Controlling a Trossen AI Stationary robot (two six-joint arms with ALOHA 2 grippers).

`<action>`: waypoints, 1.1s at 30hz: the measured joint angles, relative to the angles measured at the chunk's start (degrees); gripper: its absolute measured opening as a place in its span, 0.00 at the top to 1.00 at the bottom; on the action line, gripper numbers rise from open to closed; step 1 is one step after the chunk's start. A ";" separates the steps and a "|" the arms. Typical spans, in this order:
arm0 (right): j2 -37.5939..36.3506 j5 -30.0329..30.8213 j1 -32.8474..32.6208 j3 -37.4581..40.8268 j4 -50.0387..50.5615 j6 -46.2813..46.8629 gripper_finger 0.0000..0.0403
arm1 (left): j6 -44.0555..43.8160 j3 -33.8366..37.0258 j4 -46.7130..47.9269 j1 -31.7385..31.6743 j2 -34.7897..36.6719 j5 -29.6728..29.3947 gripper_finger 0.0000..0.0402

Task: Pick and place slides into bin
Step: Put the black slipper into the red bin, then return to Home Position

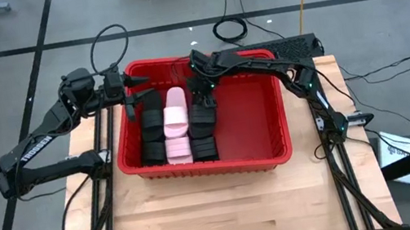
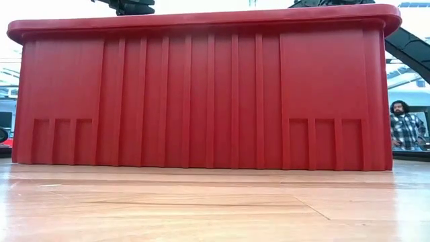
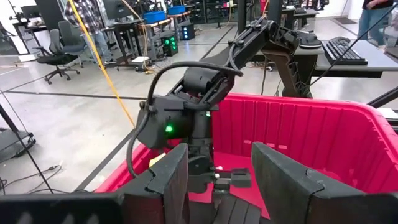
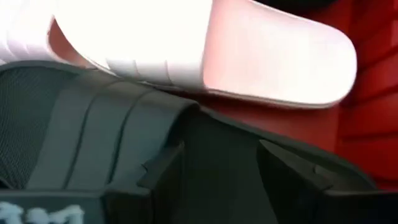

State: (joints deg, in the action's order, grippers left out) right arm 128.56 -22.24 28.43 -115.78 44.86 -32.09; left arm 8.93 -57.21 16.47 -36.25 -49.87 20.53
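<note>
The red bin stands on the wooden table and fills the low view. In its left half lie black slides, two pale pink slides and more black slides, side by side in columns. My right gripper reaches over the bin's far rim, slanting down, and stands open just over a black slide, with a pink slide beside it. My left gripper is open and holds nothing, level at the bin's far left corner. My right gripper stands open over the black slide's end, coming from the far side and slanting down. Whether its fingertips touch the slide, I cannot tell.
The right half of the bin's floor is bare red plastic. Bare tabletop lies in front of the bin. A person stands in the room far behind. Cables lie on the floor beyond the table's far edge.
</note>
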 joint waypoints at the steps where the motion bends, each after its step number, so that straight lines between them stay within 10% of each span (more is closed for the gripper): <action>1: 0.10 0.31 -0.32 -0.02 -0.04 0.00 0.52 | 0.00 0.00 -0.02 0.01 0.00 0.00 0.55; 33: -10.09 4.61 -0.74 5.37 -10.19 3.73 0.59 | 0.85 0.00 0.38 0.01 0.00 0.00 0.55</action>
State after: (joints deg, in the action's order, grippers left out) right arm 118.46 -17.63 27.69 -110.41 34.67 -28.36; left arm 9.78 -57.21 16.84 -36.24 -49.87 20.53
